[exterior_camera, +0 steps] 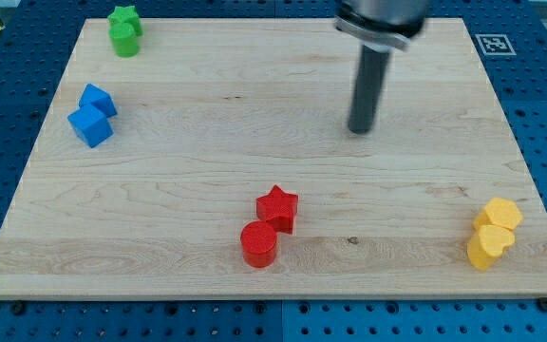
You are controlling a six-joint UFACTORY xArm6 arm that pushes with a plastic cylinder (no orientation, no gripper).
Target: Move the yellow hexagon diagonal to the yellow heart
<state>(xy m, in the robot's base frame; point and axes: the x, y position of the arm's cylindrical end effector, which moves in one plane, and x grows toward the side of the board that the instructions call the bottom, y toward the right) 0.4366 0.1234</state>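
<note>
Two yellow blocks sit touching near the board's bottom right corner. The upper one looks like the yellow hexagon (500, 213). The lower one looks like the yellow heart (490, 246). My tip (361, 130) rests on the board right of centre in the upper half. It is far above and to the left of the yellow pair and touches no block.
A red star (278, 207) and a red cylinder (258, 244) touch at the bottom centre. Two blue blocks (91, 115) sit at the left edge. Green blocks (123, 30) sit at the top left. A marker tag (495, 44) is at the board's top right corner.
</note>
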